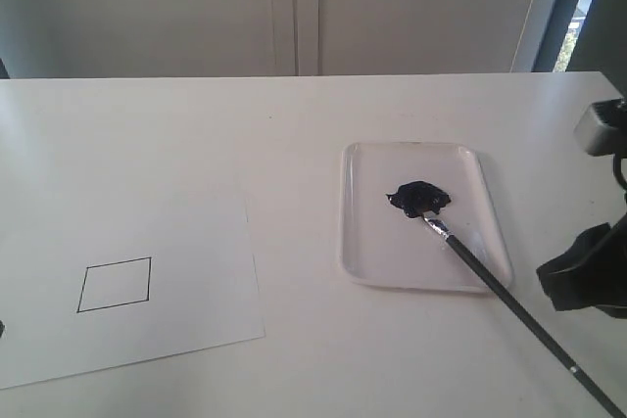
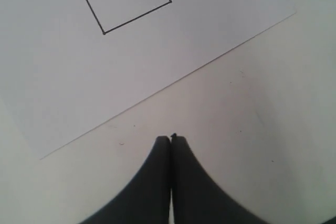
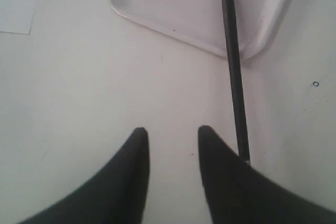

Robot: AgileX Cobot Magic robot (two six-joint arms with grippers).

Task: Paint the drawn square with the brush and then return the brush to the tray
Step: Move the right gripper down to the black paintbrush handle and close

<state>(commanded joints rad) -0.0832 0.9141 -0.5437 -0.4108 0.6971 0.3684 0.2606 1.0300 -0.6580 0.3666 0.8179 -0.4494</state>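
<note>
My right gripper [image 3: 170,132] hangs over bare table [image 3: 79,103], jaws spread, nothing between them. The brush [image 3: 234,77] is not in that gap. Its black handle runs just outside one finger [image 3: 215,166], and its tail is hidden behind that finger; whether they touch I cannot tell. As I judge it, the coming move turns on a short sideways shift, so the jaws straddle the handle across its long axis.

In the exterior view the brush lies on a diagonal from middle right to the lower right corner. Its bristles sit in the black paint blob [image 1: 419,198] in the tray [image 1: 345,212], and the handle crosses the tray's lower right corner onto the table. My right arm, at the right edge, is much the nearer one.

My left gripper [image 2: 171,139] is pressed together and empty, just off the edge of the paper sheet [image 2: 52,77]. The drawn square [image 1: 115,284] sits at lower left, outline only, well apart from the tray.

My right wrist view shows the gap beside the handle but not the bristles or blob. The exterior view shows those, but not how my jaws stand.
</note>
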